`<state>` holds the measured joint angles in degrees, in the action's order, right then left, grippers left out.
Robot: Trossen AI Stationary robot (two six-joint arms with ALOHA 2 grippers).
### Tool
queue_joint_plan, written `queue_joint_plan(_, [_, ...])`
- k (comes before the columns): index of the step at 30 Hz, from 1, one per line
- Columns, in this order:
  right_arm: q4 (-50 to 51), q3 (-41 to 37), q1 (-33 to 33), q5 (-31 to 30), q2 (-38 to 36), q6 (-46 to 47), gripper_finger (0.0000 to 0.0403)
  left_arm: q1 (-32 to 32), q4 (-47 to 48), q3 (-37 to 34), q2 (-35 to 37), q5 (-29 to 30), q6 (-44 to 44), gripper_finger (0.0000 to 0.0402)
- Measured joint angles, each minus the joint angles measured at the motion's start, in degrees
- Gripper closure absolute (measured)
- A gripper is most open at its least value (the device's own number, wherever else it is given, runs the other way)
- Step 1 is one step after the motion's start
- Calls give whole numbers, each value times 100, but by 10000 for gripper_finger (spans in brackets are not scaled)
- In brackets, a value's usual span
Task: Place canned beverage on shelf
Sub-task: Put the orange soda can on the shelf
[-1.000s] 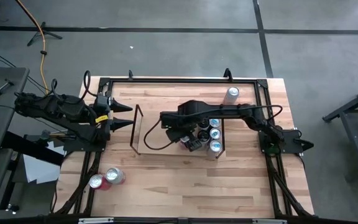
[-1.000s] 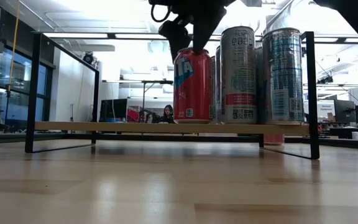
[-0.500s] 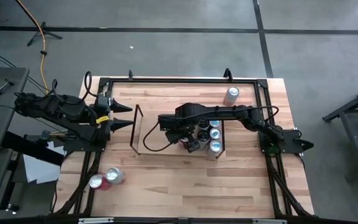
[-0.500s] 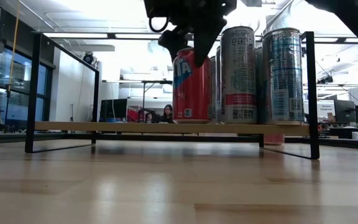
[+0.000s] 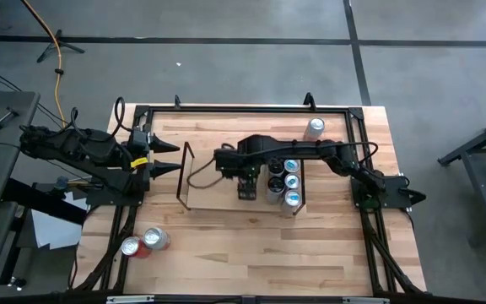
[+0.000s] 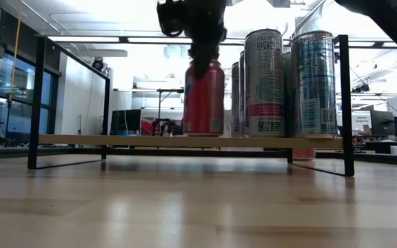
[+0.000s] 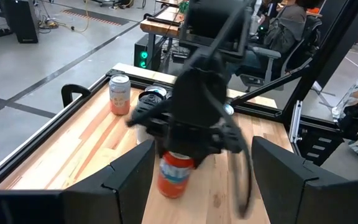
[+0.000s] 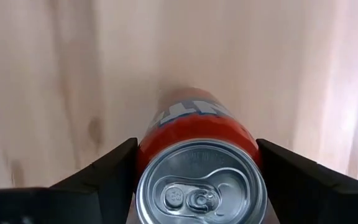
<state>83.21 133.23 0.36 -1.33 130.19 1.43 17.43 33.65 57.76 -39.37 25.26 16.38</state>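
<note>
- The right gripper (image 8: 194, 180) is above the red can (image 8: 194, 149); its fingers (image 8: 104, 168) flank the can's top on both sides. I judge them closed on the rim, though whether the pads press or merely touch is hard to tell.
- The can stands upright on the shelf (image 6: 116, 140), just beside the silver cans (image 6: 264, 83) at the shelf's right part in the low view; a narrow gap shows between it and the nearest of them.
- In the high view the right gripper (image 5: 247, 181) hides the red can, with 5 can tops (image 5: 291, 179) in two rows just beside it.
- Step in hand: setting the can down in its place on the shelf, next to the rows.
- Next move, as I judge it: spread the fingers, then lift straight up so neither finger drags the can over or knocks its neighbours.
- The left gripper (image 5: 165, 156) waits at the tabletop's (image 5: 251, 253) left edge, fingers spread and empty, well apart from the shelf.
- 2 more cans (image 5: 144, 241) lie near the tabletop's front left, and 1 can (image 5: 315, 127) stands behind the shelf.
- Against the frames before: the red can stood upright half a second ago with its label facing the low camera; now it still stands straight, turned, and a little further left, and the wrist has swung round above it.
</note>
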Motion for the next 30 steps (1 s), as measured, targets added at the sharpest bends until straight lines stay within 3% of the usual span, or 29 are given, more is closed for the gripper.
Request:
queue_joint_plan(5, [-34, 0, -270, -364, 0, 1283, 123, 0, 0, -2, 1, 0, -1, 177])
queue_joint_plan(12, [-32, 0, -705, -417, 0, 2707, 123, 0, 0, -2, 0, 0, -4, 177])
queue_joint_plan(20, [29, 0, -922, -187, 0, 3444, 123, 0, 0, -2, 2, 0, -9, 177])
queue_joint_plan(30, [93, 0, -909, -152, 0, 3716, 119, 0, 2, -2, 2, 0, -124, 177])
